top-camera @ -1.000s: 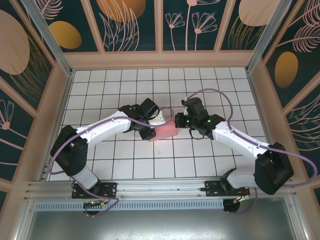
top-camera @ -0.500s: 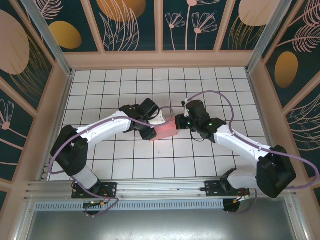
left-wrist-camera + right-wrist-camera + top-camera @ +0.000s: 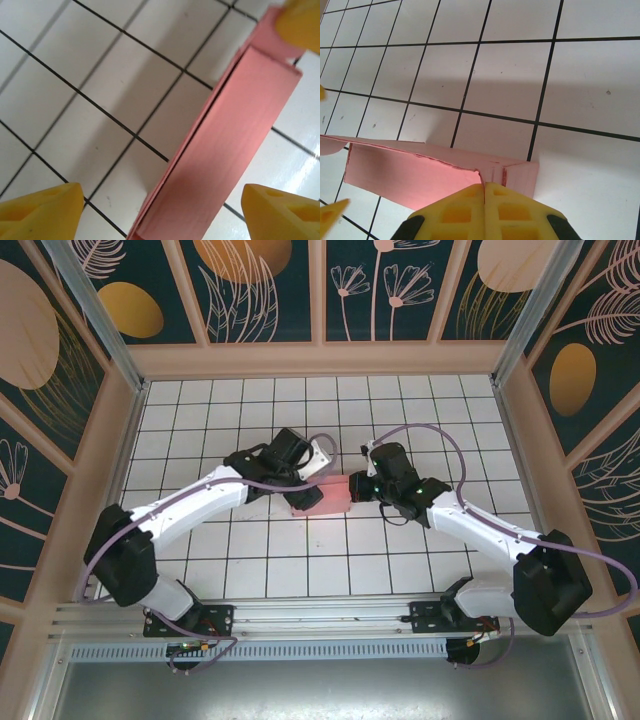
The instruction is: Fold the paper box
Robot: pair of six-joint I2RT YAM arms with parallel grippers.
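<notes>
Salmon-pink thin card, the partly folded paper box (image 3: pixel 336 496), lies near the middle of the white tiled desk (image 3: pixel 250 570), with its long axis running roughly from one arm across to the other. You have it bracketed: the left gripper (image 3: pixel 303 490) is at its left end and the right gripper (image 3: pixel 358 488) at its right end, the right one nearer.

In the left wrist view the left gripper (image 3: pixel 160 192) stands wide open and holds nothing. The box (image 3: pixel 235 135) runs away from it on a slant, nearer the finger at the right of that view than the other.

In the right wrist view the right gripper (image 3: pixel 484 189) is closed, its tips touching the box's (image 3: pixel 410 180) near edge by a notch — whether card is pinched there, you cannot tell.

Plan the next move around that slant — the left gripper probably needs squaring to the long side before it closes.
</notes>
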